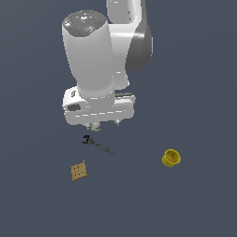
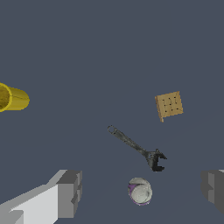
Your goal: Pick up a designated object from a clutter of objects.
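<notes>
The tan square cracker lies flat on the dark floor, its top scored with a grid; it also shows in the wrist view. My gripper is open and empty, well apart from the cracker. In the wrist view the gripper straddles the small white-grey ball, one grey finger on each side and not touching it. In the exterior view the ball is partly hidden under the hand. The thin dark wrench lies between ball and cracker, also in the wrist view.
A yellow cup stands upright at the exterior view's right, away from the other items; it also shows at the edge of the wrist view. The arm's white body hides the floor behind the hand.
</notes>
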